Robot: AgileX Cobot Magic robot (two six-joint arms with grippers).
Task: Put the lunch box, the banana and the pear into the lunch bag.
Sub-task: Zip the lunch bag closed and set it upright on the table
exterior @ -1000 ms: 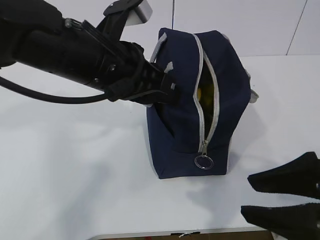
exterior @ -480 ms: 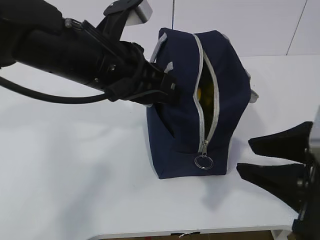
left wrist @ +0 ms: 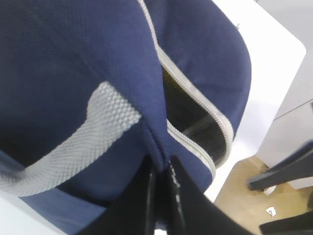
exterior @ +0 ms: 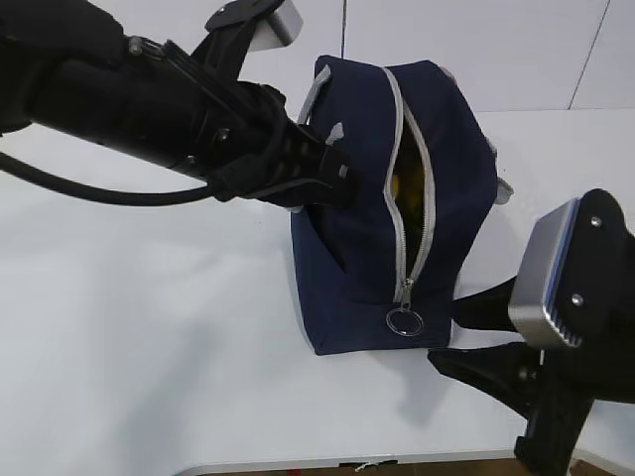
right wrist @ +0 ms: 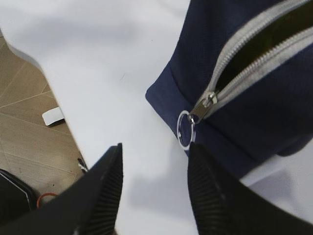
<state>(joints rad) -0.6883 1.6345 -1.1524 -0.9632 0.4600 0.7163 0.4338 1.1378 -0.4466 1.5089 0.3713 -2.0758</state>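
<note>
Two grippers are at work around one bag. The left gripper [left wrist: 164, 188] has its black jaws pressed together on a pinch of navy fabric on the side of the large boxy navy-blue fabric lunch bag [exterior: 387, 198], just beside the grey webbing handle [left wrist: 73, 142] that loops across that panel; in the exterior view its black arm reaches in from the upper left and meets the bag's left side near the top. The right gripper [right wrist: 154, 191] stands with its ribbed black fingers [right wrist: 102, 196] apart and nothing between them, low at the bag's near end, with the round metal ring pull [right wrist: 186, 129] just beyond its fingertips, not touching. That ring hangs from the grey zipper [exterior: 412, 213], whose slider sits at the lower end of the track, so the two rows of teeth gape along the top of the bag. Through the gap a patch of yellow [exterior: 399, 185] shows inside; whether it is the banana or the pear cannot be told. The bag rests upright on the white table [exterior: 149, 347], near its front edge, with brown wood-pattern floor [right wrist: 24, 137] showing below that edge.
</note>
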